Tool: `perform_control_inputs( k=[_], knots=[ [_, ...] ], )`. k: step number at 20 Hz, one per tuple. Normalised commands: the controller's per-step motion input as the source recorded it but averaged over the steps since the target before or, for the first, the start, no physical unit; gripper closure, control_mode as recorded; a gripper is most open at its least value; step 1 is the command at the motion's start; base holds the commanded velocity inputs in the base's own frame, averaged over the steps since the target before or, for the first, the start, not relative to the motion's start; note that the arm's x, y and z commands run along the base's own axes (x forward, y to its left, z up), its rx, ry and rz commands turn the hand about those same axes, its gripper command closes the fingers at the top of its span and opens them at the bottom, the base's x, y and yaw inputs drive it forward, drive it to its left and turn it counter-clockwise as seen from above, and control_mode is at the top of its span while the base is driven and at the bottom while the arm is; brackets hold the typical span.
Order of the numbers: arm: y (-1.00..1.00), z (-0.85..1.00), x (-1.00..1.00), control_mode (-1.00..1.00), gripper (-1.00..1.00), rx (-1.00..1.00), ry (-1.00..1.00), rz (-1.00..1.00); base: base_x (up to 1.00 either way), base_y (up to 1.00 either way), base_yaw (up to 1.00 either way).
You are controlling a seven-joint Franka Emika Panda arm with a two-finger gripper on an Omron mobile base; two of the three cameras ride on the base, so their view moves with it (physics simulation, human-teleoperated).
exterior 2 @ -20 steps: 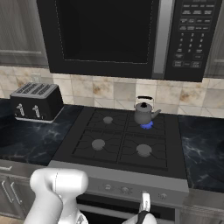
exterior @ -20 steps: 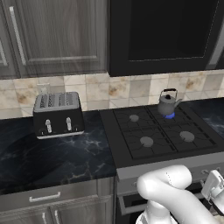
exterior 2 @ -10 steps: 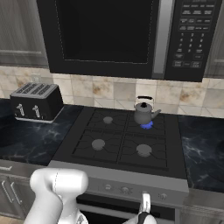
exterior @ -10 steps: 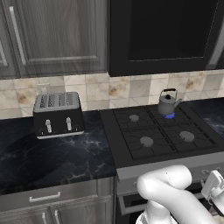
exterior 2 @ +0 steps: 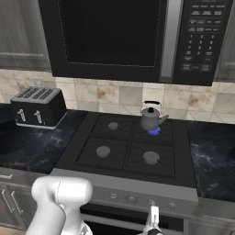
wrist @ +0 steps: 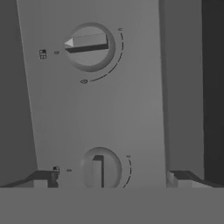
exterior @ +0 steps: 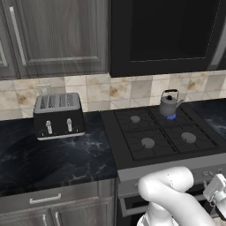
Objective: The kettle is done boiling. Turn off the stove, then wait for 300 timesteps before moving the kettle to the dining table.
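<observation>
The small grey kettle [exterior: 170, 104] [exterior 2: 150, 118] stands on the back right burner of the black stove [exterior: 150, 128] [exterior 2: 128, 137], with a blue flame [exterior 2: 153, 132] burning under it. My gripper [wrist: 110, 178] [exterior 2: 153, 222] hangs low in front of the stove's silver knob strip [exterior 2: 133, 198]. It is open, with its fingertips [wrist: 41, 178] wide on either side of one knob [wrist: 99, 168] and not touching it. A second knob [wrist: 89, 46] sits farther along the strip, its pointer turned sideways. The dining table is out of view.
A black toaster [exterior: 58, 114] [exterior 2: 37, 106] stands on the black marble counter [exterior: 53, 154] left of the stove. A dark microwave [exterior 2: 197, 41] hangs above it, and grey wood cabinets [exterior: 57, 35] flank the microwave. Drawers [exterior: 44, 201] sit under the counter.
</observation>
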Motion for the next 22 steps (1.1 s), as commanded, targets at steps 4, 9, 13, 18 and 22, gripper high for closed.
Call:
perform_control_inputs(
  k=[4,9,13,18,22],
  knots=[
    [-0.05,0.00,0.09,-1.00,-1.00,0.00,-0.01,0.00,0.00,0.00,0.00],
    [-0.03,0.00,0.28,-1.00,-1.00,0.02,0.00,0.00,0.00,0.00,0.00],
    [-0.01,0.00,0.32,-1.00,-1.00,0.02,0.00,0.00,0.00,0.00,0.00],
    [0.00,0.00,0.25,-1.00,-1.00,0.01,0.00,0.00,0.00,0.00,0.00],
    [0.00,0.00,0.14,-1.00,-1.00,0.00,0.00,0.00,0.00,0.00,0.00]
  ],
)
